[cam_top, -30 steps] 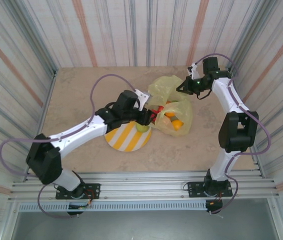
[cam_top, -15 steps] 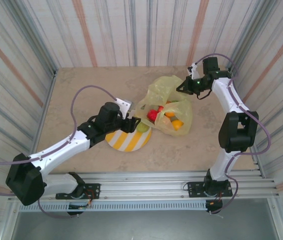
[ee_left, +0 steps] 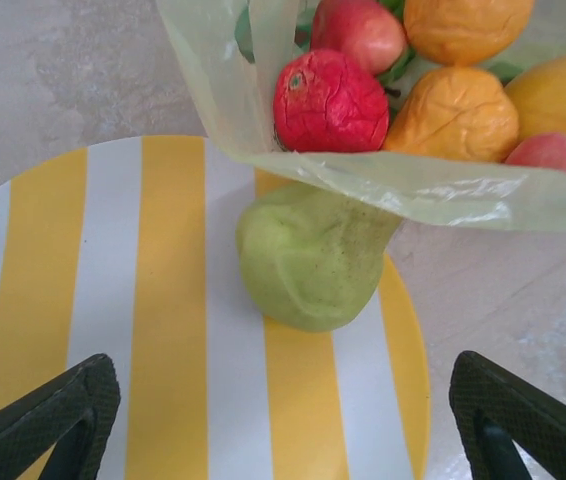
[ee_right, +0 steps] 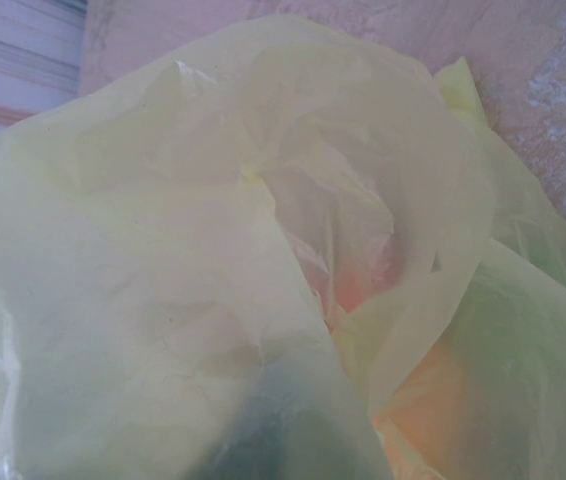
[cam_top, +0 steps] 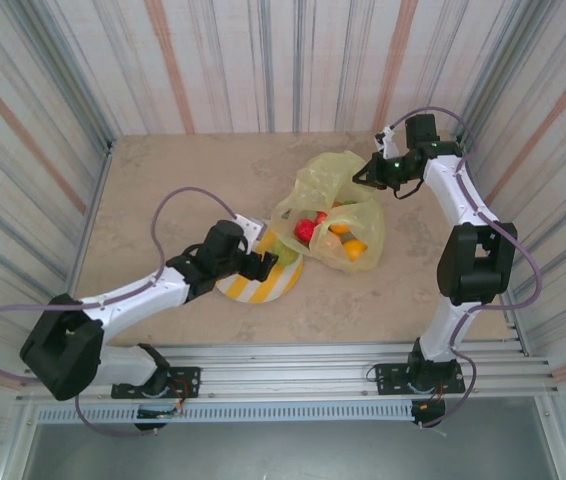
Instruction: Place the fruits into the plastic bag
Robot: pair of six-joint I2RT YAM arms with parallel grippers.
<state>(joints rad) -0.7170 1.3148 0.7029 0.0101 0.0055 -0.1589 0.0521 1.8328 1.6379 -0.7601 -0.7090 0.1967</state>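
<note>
A yellow-green pear (ee_left: 313, 255) lies on the far edge of the striped plate (ee_left: 83, 270), partly under the rim of the plastic bag (ee_left: 393, 185). In the overhead view this pear (cam_top: 285, 252) sits at the bag's mouth. My left gripper (ee_left: 283, 385) hovers open over the plate just short of the pear, nothing between its fingers (ee_left: 53, 420). Inside the bag (cam_top: 328, 205) lie a red fruit (ee_left: 328, 100), orange ones (ee_left: 450, 112) and others. My right gripper (cam_top: 368, 176) holds the bag's far edge up; thin plastic (ee_right: 213, 250) drapes over its fingers.
The yellow-and-white plate (cam_top: 253, 285) lies mid-table under the left gripper (cam_top: 263, 263). Striped walls enclose the table on three sides. Bare tabletop (cam_top: 163, 190) stretches to the left and behind the plate.
My left arm has drawn back from the bag's mouth toward the near left, leaving the red fruit inside the bag. The right arm has held still.
</note>
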